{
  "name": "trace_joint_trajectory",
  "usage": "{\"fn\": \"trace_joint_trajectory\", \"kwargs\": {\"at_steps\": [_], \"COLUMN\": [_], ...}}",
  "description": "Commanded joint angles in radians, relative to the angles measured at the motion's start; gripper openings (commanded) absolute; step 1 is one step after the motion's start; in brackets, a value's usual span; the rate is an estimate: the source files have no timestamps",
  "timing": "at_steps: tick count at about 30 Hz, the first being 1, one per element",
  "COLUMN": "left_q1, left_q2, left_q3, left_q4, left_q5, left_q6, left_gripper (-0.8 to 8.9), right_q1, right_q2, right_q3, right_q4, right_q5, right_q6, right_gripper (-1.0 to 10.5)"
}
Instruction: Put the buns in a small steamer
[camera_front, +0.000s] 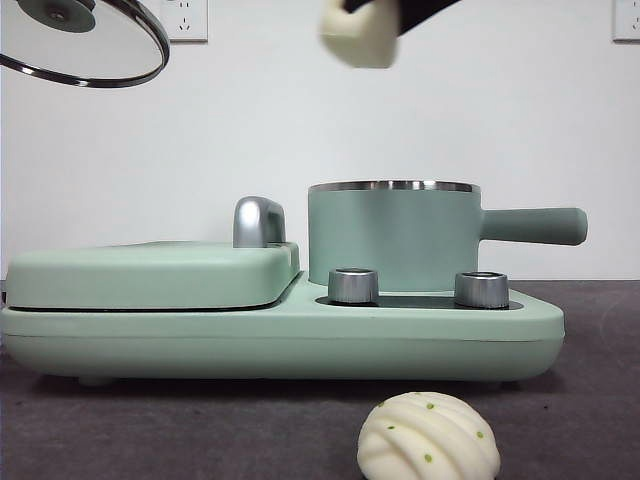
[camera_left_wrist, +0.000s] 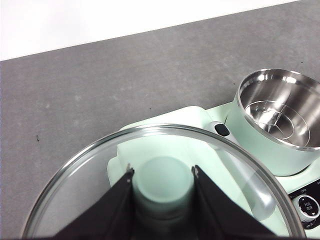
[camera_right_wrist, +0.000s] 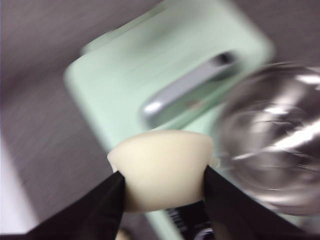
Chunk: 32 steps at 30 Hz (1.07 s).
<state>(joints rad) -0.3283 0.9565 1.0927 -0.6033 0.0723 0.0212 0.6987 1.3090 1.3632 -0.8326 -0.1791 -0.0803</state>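
Note:
My right gripper (camera_right_wrist: 162, 177) is shut on the smooth white bun (camera_right_wrist: 160, 167), which hangs high above the small steamer (camera_front: 395, 240) at the top of the front view (camera_front: 362, 35). The pleated bun (camera_front: 428, 440) with green specks lies on the table in front of the appliance. The steamer stands uncovered, its steel inside (camera_left_wrist: 280, 112) showing bare. My left gripper (camera_left_wrist: 162, 175) is shut on the green knob (camera_left_wrist: 162, 182) of the glass lid (camera_front: 85, 40), held up at the upper left.
The steamer stands on a mint-green appliance base (camera_front: 280, 335) with two steel dials (camera_front: 353, 285). A flat green griddle cover (camera_front: 150, 270) with a chrome handle (camera_front: 258, 222) fills the base's left half. The steamer's long handle (camera_front: 535, 225) points right.

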Motion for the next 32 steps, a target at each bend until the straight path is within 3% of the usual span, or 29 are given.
{"fn": "trace_joint_trajectory", "kwargs": {"at_steps": [1,11,20,32], "left_q1": [-0.002,-0.002,-0.002,-0.002], "left_q2": [0.005,0.005,0.005,0.005], "left_q3": [0.018,0.018,0.018,0.018], "left_q4": [0.029,0.027,0.027,0.027], "left_q5": [-0.003,-0.003,-0.003,-0.003], "left_q6": [-0.007,-0.014,-0.015,-0.015], "left_gripper": [0.11,0.11,0.11,0.11], "right_q1": [-0.061,-0.194,-0.206,-0.205], "right_q2": [0.05,0.304,0.495,0.57], "right_q3": [0.051,0.14,0.238,0.241], "right_q4": [0.021,0.141,0.154,0.183], "right_q5": [-0.001,-0.044,-0.03,-0.004], "right_q6": [0.014,0.003,-0.01,-0.017], "right_gripper": [2.2,2.1,2.1,2.5]}}
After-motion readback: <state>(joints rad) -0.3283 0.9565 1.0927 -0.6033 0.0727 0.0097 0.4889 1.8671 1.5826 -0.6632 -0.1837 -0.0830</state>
